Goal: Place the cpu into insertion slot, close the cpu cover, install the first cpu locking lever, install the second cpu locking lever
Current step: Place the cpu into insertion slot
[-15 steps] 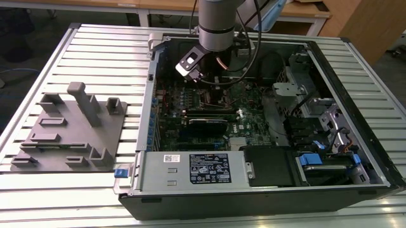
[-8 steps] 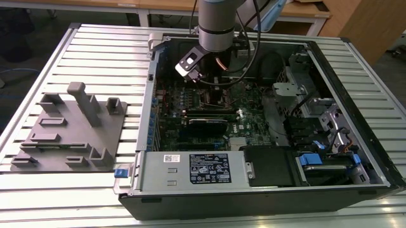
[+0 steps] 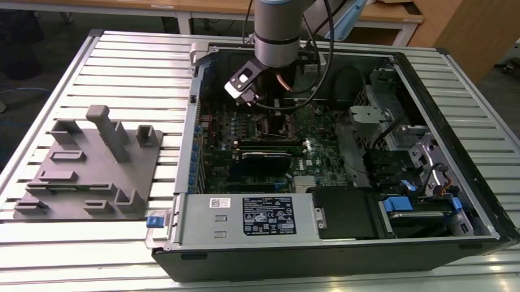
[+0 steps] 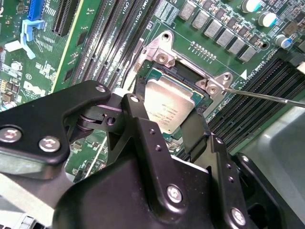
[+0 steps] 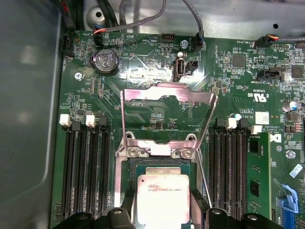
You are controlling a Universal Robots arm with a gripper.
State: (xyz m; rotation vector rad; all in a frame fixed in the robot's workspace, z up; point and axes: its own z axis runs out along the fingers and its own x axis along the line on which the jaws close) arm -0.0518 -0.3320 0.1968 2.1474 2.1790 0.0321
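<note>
At the insertion slot (image 5: 157, 163), the pincer (image 5: 164, 208) pinches the flat, dull-silver square cpu (image 5: 163, 194) by its sides

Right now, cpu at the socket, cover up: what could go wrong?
The pincer straddles the cpu at the insertion slot; a tilted seat might bend contacts.
The cpu cover stands raised just beyond; a careless retreat could snag it.
The thin locking lever juts free beside the slot and may catch too.
</note>
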